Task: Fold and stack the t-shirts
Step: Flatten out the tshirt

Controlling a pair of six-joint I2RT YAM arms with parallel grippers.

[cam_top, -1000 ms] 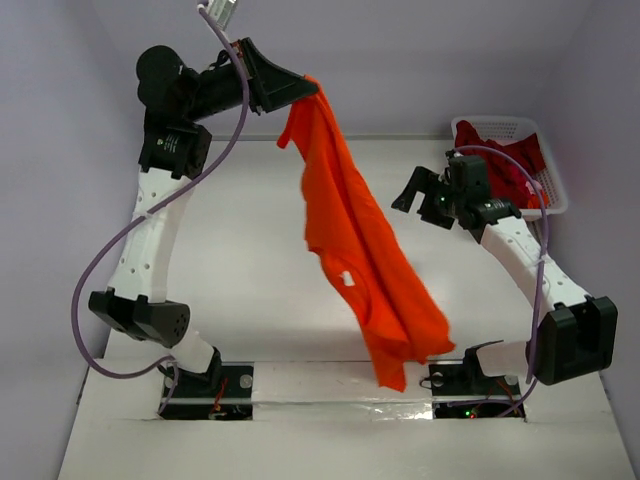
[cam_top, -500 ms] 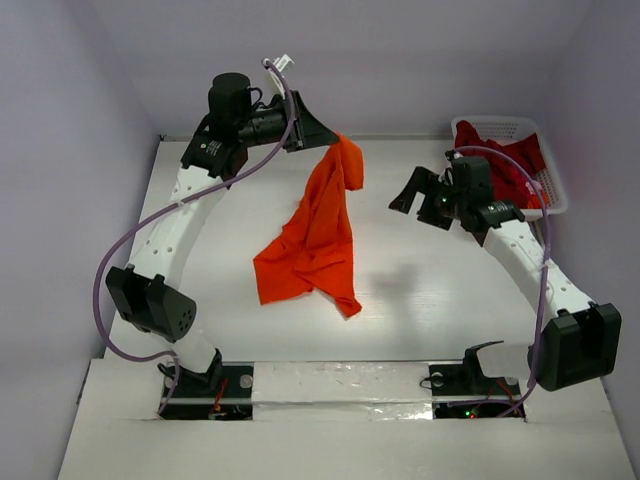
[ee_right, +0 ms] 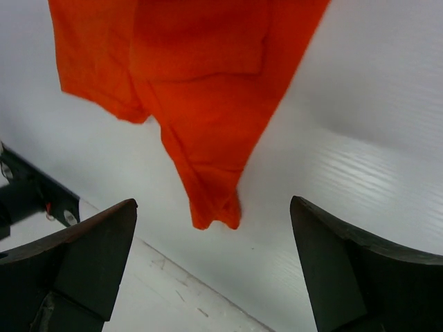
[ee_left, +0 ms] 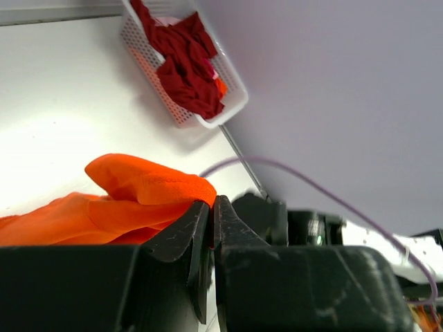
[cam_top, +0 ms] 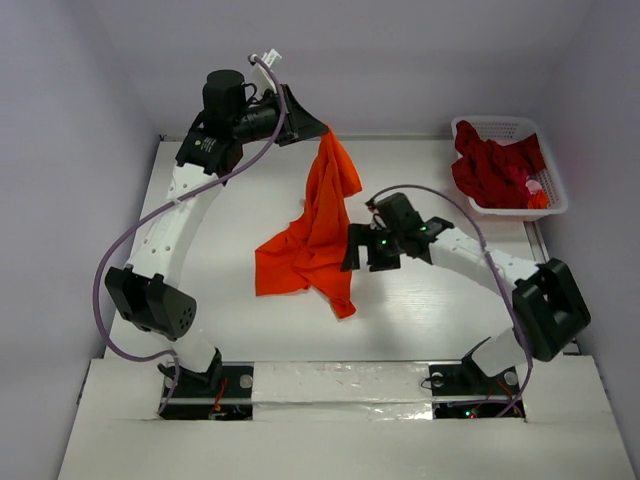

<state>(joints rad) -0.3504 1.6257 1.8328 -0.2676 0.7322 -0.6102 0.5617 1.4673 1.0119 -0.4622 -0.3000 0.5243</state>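
Note:
A bright orange t-shirt point(cam_top: 318, 235) hangs from my left gripper point(cam_top: 320, 129), which is shut on its top edge at the back of the table. The shirt's lower part lies crumpled on the white tabletop. In the left wrist view the black jaws point(ee_left: 211, 204) pinch a fold of orange cloth point(ee_left: 138, 190). My right gripper point(cam_top: 362, 250) hovers low beside the shirt's right edge, open and holding nothing. In the right wrist view its fingers point(ee_right: 90, 249) stand wide apart around the shirt's lowest corner point(ee_right: 208, 200). Darker red t-shirts point(cam_top: 495, 165) are piled in the basket.
A white lattice basket point(cam_top: 556, 203) stands at the back right corner, also seen in the left wrist view as the basket point(ee_left: 232, 104). Grey walls enclose the table on three sides. The arm bases sit in cut-outs at the near edge point(cam_top: 340, 385).
The left arm has lowered the orange shirt from high in the air, so its lower part now rests on the table. The right arm has swung from near the basket to the shirt's right edge.

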